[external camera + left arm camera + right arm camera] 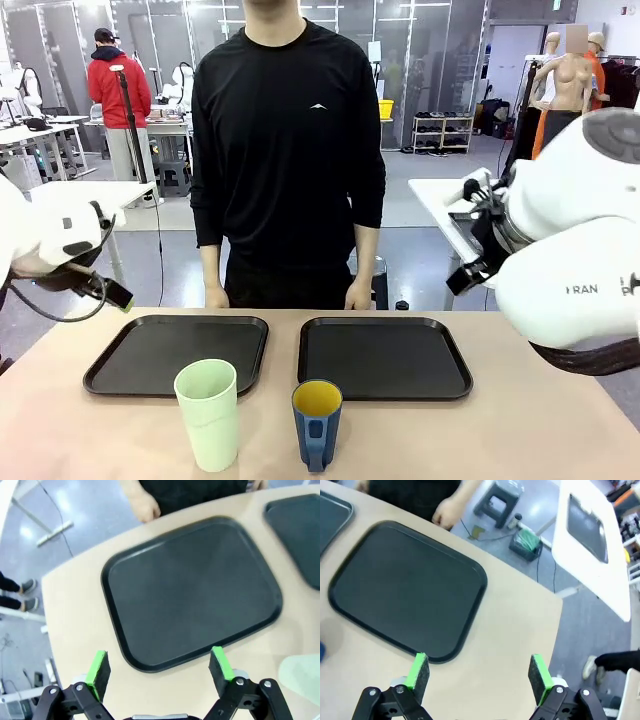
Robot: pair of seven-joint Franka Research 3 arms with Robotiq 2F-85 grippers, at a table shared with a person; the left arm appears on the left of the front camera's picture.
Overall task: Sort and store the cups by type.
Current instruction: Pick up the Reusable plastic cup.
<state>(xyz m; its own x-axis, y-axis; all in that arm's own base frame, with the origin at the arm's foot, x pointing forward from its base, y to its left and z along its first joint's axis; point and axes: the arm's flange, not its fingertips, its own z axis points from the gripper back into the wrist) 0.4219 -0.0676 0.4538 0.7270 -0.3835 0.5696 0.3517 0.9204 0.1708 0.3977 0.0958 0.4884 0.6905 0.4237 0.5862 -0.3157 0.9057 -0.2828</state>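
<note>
Left wrist view: the tumbler (302, 672) is a pale blur cut by the right edge — so is the second tray (297, 535). Right wrist view: a blue smudge (321, 651) at the left edge, too slight to name.

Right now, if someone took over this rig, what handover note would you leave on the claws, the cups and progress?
Left claw: open, holding nothing, above the near edge of the left tray.
Right claw: open, holding nothing, above the table beside the right tray.
Mint-green tumbler and blue mug: upright, apart, on the table in front of the trays.
Person's hands: at the far edge.
Done: nothing; neither cup is on a tray.
Left: both cups to sort, probably one per tray.
</note>
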